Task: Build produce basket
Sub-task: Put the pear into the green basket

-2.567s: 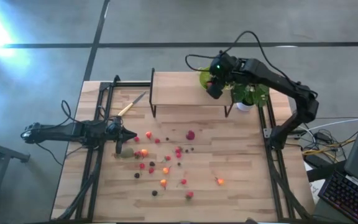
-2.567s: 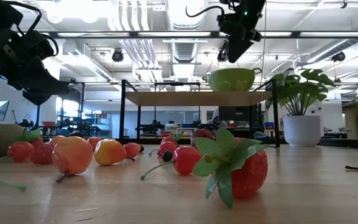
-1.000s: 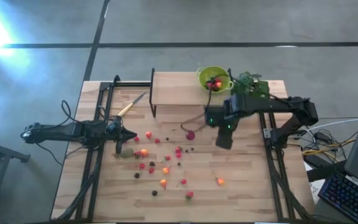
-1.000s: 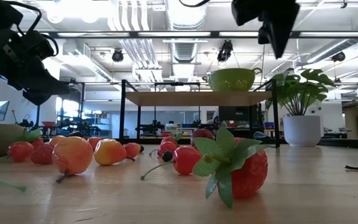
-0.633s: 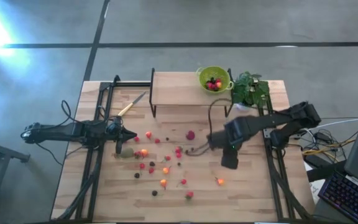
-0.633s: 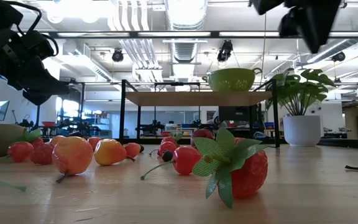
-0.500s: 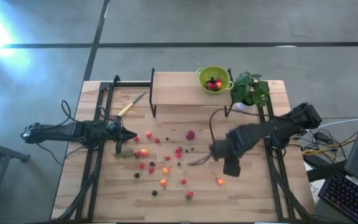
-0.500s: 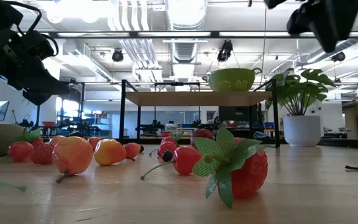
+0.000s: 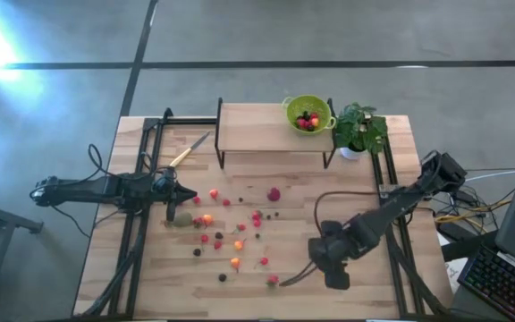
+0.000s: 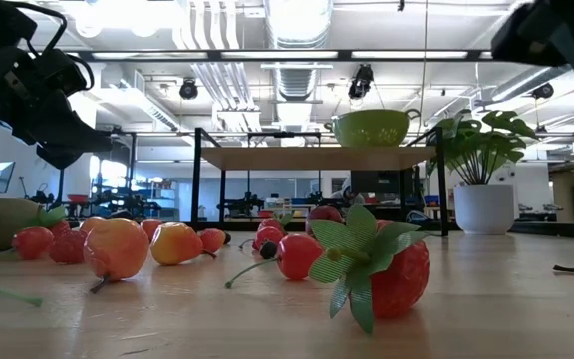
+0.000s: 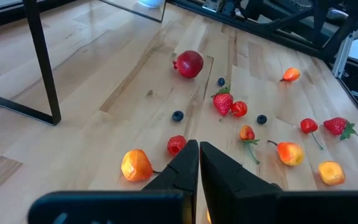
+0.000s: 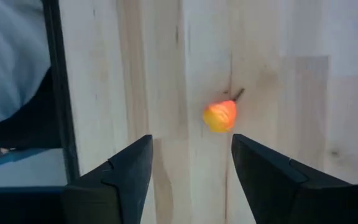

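The right gripper (image 12: 188, 163) hangs over the near right part of the desk (image 9: 356, 192) with its jaws spread wide and nothing between them, lined up on a small orange fruit (image 12: 220, 116) lying on the wood just ahead of the fingers, so my guess is that's the next pick. The lime-green colander (image 9: 307, 114) sits up on the raised shelf (image 9: 253, 128) at the back, right beside the potted plant (image 9: 358, 131), and there are already a few red and dark bits in it. Most of the produce is scattered loose across the middle of the desk: strawberries (image 11: 222, 103), a pomegranate-looking red one (image 11: 189, 63), and blueberries (image 11: 178, 116). The left gripper (image 11: 199, 152) is parked low on the left side, pinched shut on nothing, just waiting out of the way. A yellow-handled knife (image 9: 189, 150) lies off by the shelf's left end, untouched.
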You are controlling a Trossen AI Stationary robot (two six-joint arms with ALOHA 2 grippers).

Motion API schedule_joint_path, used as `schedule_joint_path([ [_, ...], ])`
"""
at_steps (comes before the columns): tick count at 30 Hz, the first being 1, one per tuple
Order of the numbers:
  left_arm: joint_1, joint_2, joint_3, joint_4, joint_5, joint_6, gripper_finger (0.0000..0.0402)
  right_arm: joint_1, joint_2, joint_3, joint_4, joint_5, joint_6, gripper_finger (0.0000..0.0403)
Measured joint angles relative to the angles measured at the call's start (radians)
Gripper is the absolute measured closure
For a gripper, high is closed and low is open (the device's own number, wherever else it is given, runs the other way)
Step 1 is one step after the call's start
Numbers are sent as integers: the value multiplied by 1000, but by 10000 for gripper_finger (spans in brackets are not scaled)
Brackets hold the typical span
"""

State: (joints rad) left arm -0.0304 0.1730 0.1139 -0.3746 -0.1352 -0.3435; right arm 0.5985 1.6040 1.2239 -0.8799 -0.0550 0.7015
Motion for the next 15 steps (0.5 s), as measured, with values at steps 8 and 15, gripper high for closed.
schedule_joint_path([
  [8,0,0,0,0,0,0,380,24,48,-66,57,121,121,204],
  [15,0,0,0,0,0,0,381,28,128,-76,68,133,138,223],
])
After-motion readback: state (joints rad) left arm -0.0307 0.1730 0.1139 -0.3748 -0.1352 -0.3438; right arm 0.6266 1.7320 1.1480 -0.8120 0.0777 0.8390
